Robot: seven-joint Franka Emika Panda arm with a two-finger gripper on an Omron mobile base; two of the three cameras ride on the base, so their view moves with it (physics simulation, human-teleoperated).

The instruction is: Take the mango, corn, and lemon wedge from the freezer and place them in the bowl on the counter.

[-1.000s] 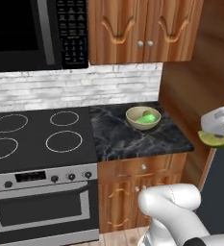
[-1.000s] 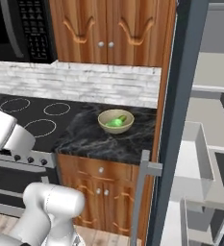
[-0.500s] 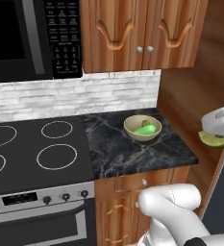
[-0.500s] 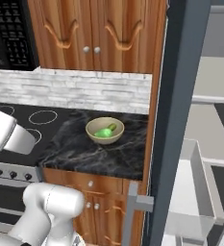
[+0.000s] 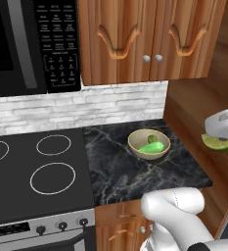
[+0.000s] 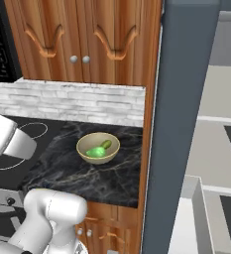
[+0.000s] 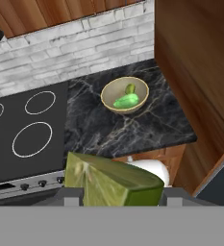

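between the jaws of the gripper (image 7: 114,199), closest to the hand camera, sits the lemon wedge (image 7: 114,184); the jaws are pinching it from both sides, with the pale flesh turned up and the olive rind at the side. from the left base camera the wedge (image 5: 219,143) hangs under the white hand, beside the wooden side panel and not yet over the counter (image 5: 130,171). i judge it is light and a bit soft, with wet slippery flesh, so a hold on the firmer rind is better, with only gentle pressure. further away, on the black marble counter (image 7: 132,127), stands the bowl (image 7: 125,94), and a green item (image 7: 125,101) with a smaller dark green piece already lies inside. the freezer (image 6: 174,129) stands at the right of the counter.
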